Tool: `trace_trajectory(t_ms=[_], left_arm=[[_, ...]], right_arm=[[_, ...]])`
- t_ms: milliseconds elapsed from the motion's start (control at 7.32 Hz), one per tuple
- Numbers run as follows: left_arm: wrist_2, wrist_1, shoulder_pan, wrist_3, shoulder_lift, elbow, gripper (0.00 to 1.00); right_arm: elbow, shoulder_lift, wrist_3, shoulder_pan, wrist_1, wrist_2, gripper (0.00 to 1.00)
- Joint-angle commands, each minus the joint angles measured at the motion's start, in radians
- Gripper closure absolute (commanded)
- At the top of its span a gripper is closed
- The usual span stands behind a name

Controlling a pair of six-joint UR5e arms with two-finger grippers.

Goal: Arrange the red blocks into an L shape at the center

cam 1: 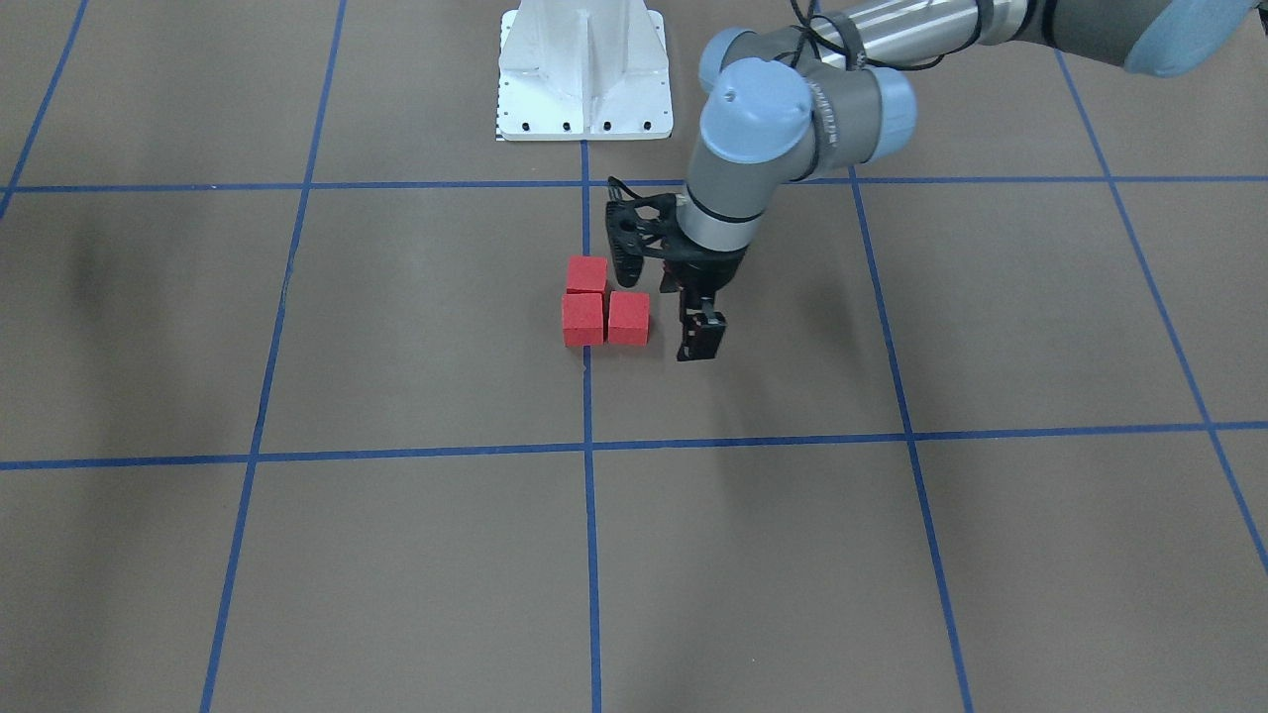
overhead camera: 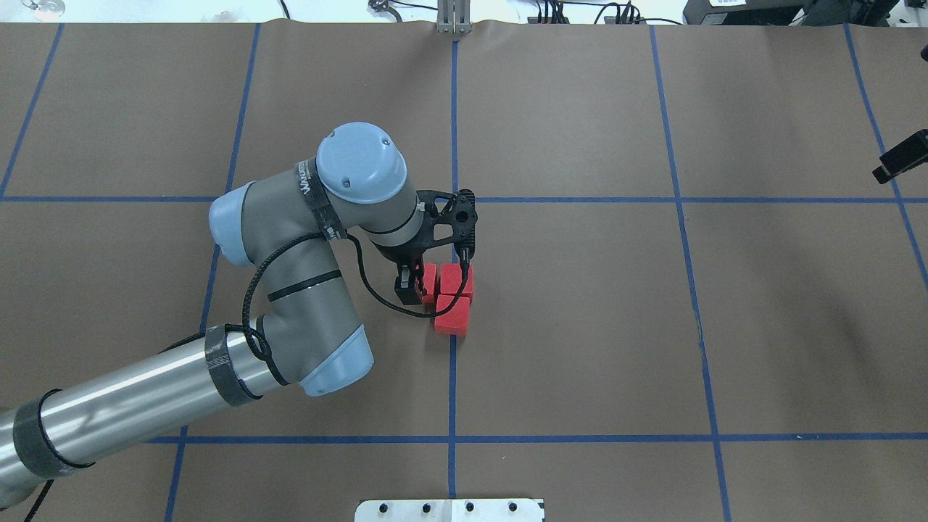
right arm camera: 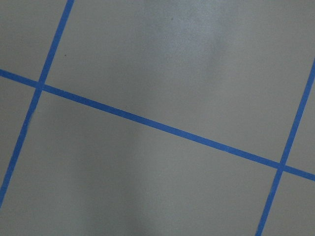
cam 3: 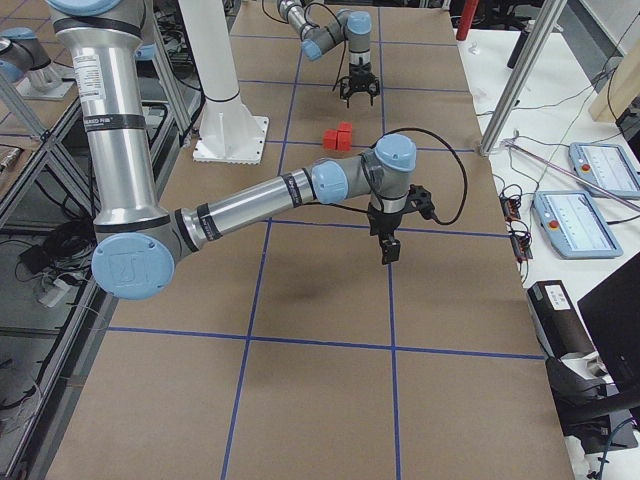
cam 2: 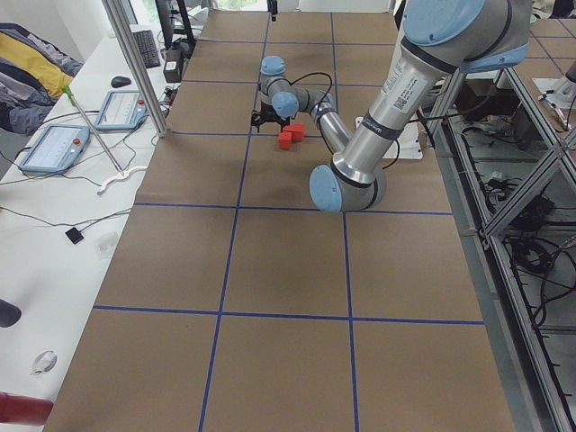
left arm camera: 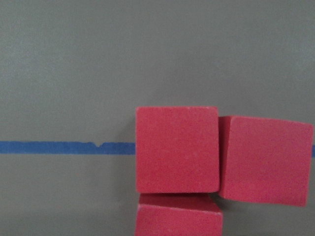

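My left gripper (cam 1: pixel 699 332) hangs just to my left of the red blocks (cam 1: pixel 583 319), gripping nothing; it stands fully open. They touch in an L on the center (cam 1: pixel 446 327) line, so I judge placement done.

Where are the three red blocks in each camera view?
Front-facing: blocks near middle.
Overhead: blocks near middle.
Exterior left: blocks small, upper middle.
Exterior right: blocks small, upper middle.
Left wrist: blocks lower right, close up.
Right wrist: not in it.
Shared landmark: blue tape line under them.
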Motion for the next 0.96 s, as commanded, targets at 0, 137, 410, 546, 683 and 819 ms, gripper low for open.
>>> trace_trajectory(t_ms=[0,137,410,546,683,819], left_arm=[[-0.088,0.001,-0.227,-0.053,0.199,-0.031,0.0],[-0.199,-0.015,-0.345,-0.196,0.326,-0.055,0.0],[-0.262,-0.016,-0.544,-0.289,0.515,-0.063,0.0],[-0.265,-0.016,-0.627,-0.289,0.596,-0.065,0.0],[-0.266,-0.024,-0.712,-0.289,0.686,-0.068,0.0],[-0.269,-0.025,-0.799,-0.289,0.751,-0.069,0.0]], right_arm=[[-0.003,-0.049,-0.016,0.053,0.0,0.003,0.0],[-0.003,-0.064,-0.046,0.08,0.0,0.003,0.0],[-0.004,-0.136,-0.095,0.143,0.001,-0.005,0.0],[-0.014,-0.17,-0.095,0.165,0.001,-0.006,0.0],[-0.036,-0.179,-0.1,0.201,0.001,-0.006,0.0],[-0.05,-0.178,-0.1,0.223,0.007,-0.014,0.0]])
